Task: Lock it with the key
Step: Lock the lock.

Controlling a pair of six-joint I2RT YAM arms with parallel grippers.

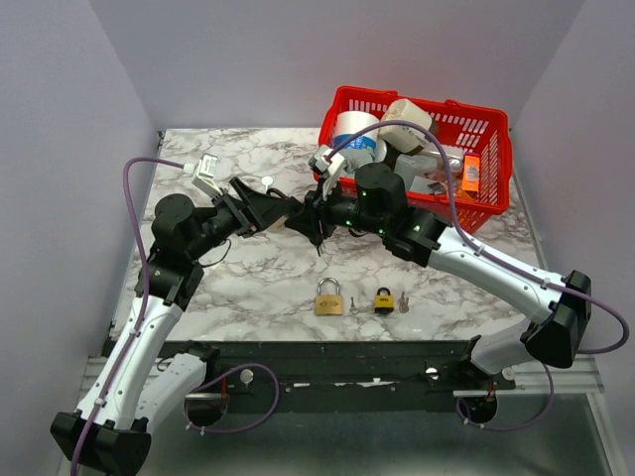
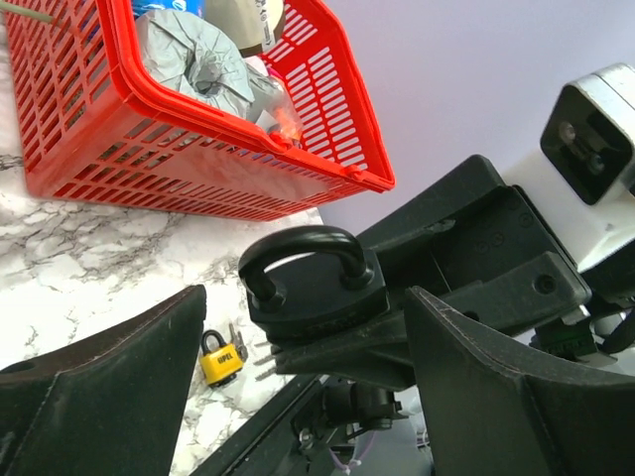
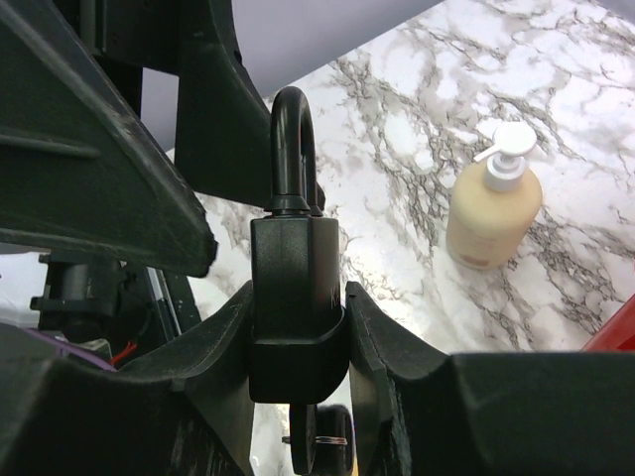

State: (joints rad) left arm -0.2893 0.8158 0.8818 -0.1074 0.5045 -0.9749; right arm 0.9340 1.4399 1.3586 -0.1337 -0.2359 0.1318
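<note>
Pinching the black padlock (image 3: 296, 297) by its body in the half-closed right gripper (image 3: 298, 332), with shackle (image 2: 303, 248) poking out beyond those jaws into the wide-open, empty left gripper (image 2: 303, 302); looks like a handover from right to left; next, the left gripper needs to close on the padlock, then the right one to let go.

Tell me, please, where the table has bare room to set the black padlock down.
Free: the front-left marble between the left arm and the brass padlock, and the back strip left of the basket. Crowded: the middle, where the right arm meets the left, and front centre around the yellow padlock.
</note>
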